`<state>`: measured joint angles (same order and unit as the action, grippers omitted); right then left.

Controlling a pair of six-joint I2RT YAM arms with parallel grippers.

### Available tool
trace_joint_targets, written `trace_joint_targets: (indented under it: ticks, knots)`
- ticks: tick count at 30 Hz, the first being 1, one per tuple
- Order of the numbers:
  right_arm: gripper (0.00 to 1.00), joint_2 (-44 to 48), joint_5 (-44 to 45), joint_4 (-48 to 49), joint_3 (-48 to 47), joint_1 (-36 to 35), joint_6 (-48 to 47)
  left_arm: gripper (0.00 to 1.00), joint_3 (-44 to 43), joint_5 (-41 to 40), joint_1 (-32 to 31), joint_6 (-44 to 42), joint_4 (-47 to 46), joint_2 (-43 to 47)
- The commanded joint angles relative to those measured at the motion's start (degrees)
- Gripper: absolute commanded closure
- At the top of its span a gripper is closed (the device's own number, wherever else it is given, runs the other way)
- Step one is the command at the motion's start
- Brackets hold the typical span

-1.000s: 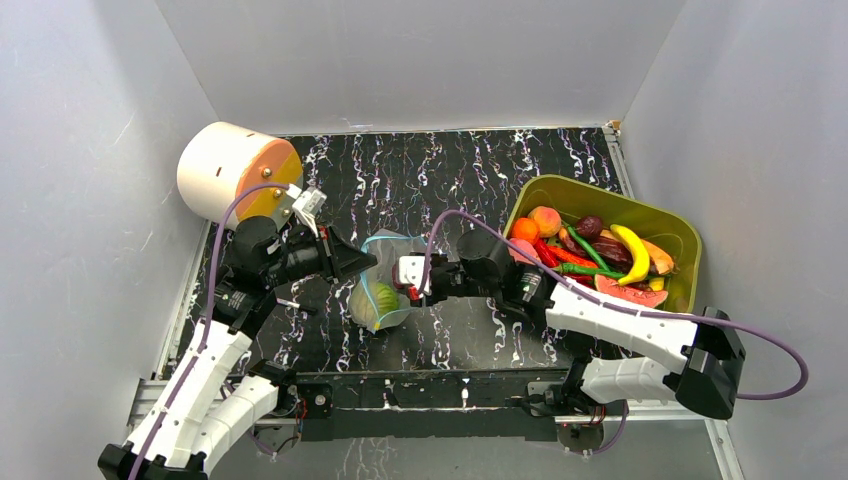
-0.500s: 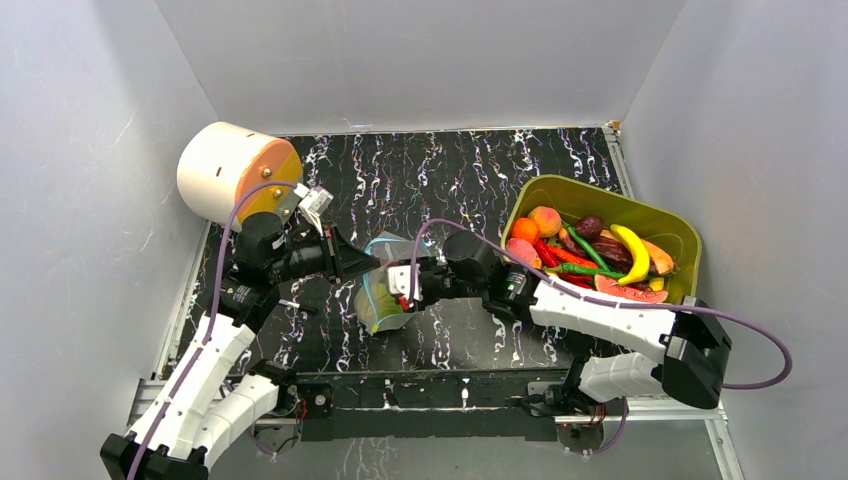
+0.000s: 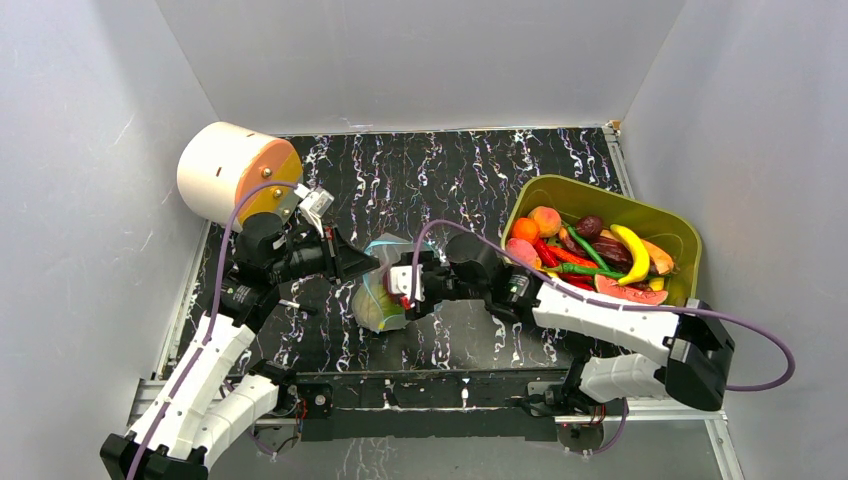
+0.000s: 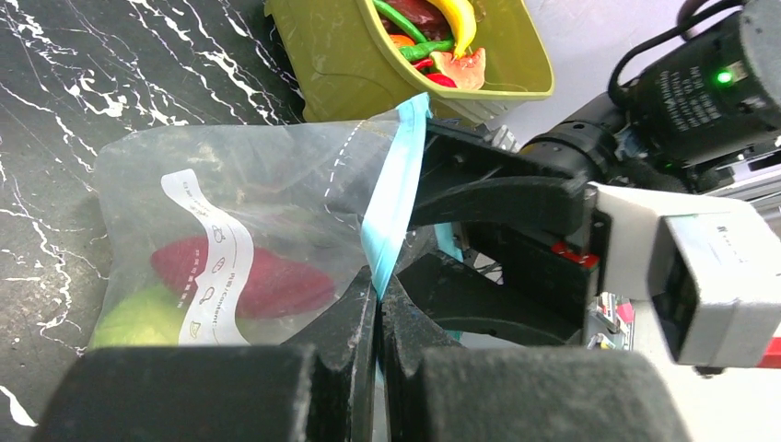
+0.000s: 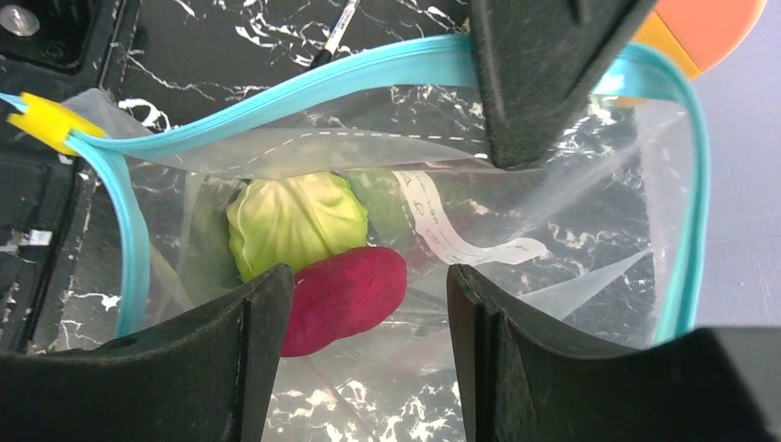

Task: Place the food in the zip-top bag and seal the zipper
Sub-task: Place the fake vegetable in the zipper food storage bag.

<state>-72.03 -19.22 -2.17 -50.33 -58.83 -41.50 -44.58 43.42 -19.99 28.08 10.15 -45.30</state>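
The clear zip-top bag [image 3: 380, 300] stands open on the black table between both arms. My left gripper [image 3: 372, 265] is shut on its teal zipper [image 4: 396, 198] and holds that edge up, as the left wrist view [image 4: 378, 287] shows. My right gripper [image 3: 390, 290] is open and empty at the bag mouth, its jaws [image 5: 368, 285] wide apart above the contents. A green cabbage [image 5: 295, 221] and a purple-red sweet potato [image 5: 345, 295] lie inside the bag. The zipper [image 5: 276, 101] rings the open mouth. More food [image 3: 590, 250] lies in the bin.
The olive-green bin [image 3: 665, 222] sits at the right, close behind my right arm. A cream cylinder with an orange face [image 3: 235, 175] lies at the far left. A yellow clip [image 5: 41, 124] sits on one end of the zipper. Grey walls enclose the table.
My right gripper has moved a little left and further over the bag mouth. The bag has shifted slightly. My left gripper has kept its hold on the zipper edge.
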Motion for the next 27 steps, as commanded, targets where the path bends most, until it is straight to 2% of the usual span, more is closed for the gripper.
trace_joint_targets:
  ticks: [1, 10, 15, 19, 24, 27]
  knots:
    - [0.40, 4.6, 0.3, 2.1, -0.7, -0.2, 5.6, 1.00, -1.3, -1.2, -0.1, -1.7, 0.3, 0.7]
    - [0.43, 10.4, 2.5, 3.2, -3.9, -0.2, 25.7, 1.00, -0.1, -7.7, -0.1, -8.9, 2.7, 1.6]
    - [0.41, 12.3, 17.6, 3.4, -8.9, -0.2, 39.9, 1.00, 0.1, -10.1, -0.1, -13.1, 3.6, 1.7]
    - [0.42, 11.2, 25.8, -2.4, -13.8, -0.2, 42.8, 1.00, 1.2, -9.9, -0.1, -15.0, 2.9, 2.4]
    - [0.42, 8.8, 45.5, -11.8, -18.9, -0.1, 47.9, 1.00, 3.8, -10.1, -0.1, -16.8, 1.8, 3.3]
    - [0.42, 8.1, 50.7, -14.4, -19.3, 0.3, 49.2, 1.00, 4.8, -9.7, -0.1, -17.7, 1.8, 3.3]
